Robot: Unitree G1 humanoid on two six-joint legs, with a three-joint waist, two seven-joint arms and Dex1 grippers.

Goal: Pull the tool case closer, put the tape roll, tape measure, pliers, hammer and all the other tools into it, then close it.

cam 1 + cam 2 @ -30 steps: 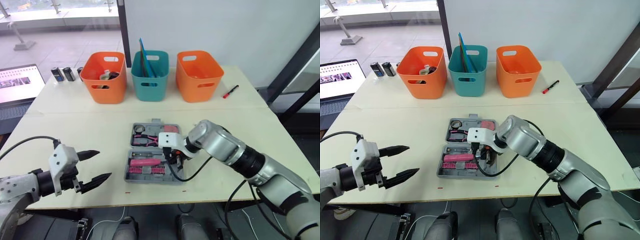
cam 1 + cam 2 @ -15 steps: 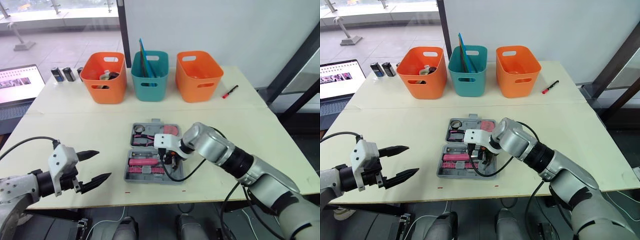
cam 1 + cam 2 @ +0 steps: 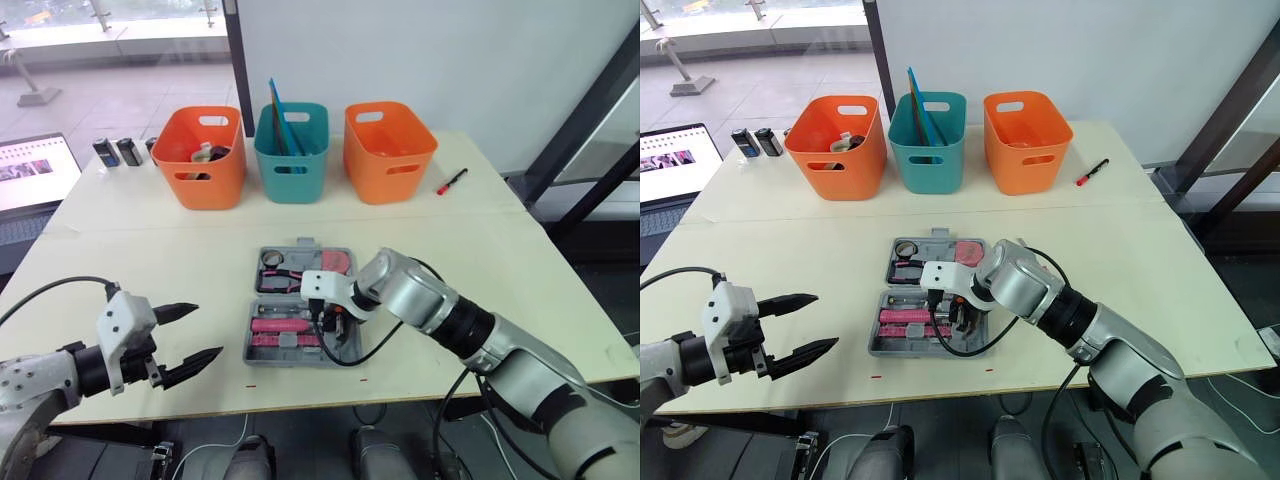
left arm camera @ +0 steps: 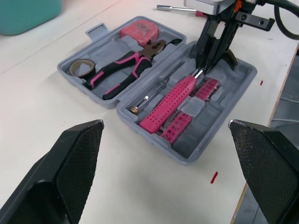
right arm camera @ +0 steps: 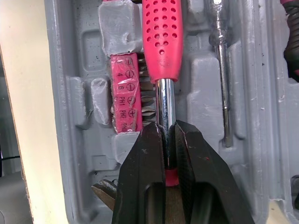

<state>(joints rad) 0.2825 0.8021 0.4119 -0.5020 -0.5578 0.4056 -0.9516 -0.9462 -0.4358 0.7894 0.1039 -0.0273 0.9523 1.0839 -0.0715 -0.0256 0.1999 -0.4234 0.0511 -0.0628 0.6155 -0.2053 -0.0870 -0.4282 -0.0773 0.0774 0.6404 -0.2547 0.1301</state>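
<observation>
Right wrist view has the only writing I can read: a pink bit holder (image 5: 125, 91) with "4", "6" and "PH1" on it, next to little minus and plus signs. The line below those is too hard to read. The right gripper (image 5: 169, 140) is squeezed tight on the shiny metal stem of the hammer (image 5: 161, 42), which has a fat pink handle with rows of small holes. The hammer lies in its slot just beside the bit holder. A thin metal screwdriver (image 5: 223, 93) lies in the next slot on the other side. All of these sit in the tool case (image 4: 196, 144), which is grey plastic, lies open and flat, and is in the middle of the table (image 3: 150, 250) near the front edge. The far half of the case holds the pliers (image 4: 122, 70) with pink and black handles, the tape roll (image 4: 80, 68) at one end, and the pink tape measure (image 4: 135, 33) at the other end. The left gripper (image 3: 208, 329) is over the near left part of the table, well apart from the case, with its two black fingers spread wide and nothing between them. Two orange baskets (image 3: 198, 155) and a teal basket (image 3: 291, 150) stand in a row at the back.
</observation>
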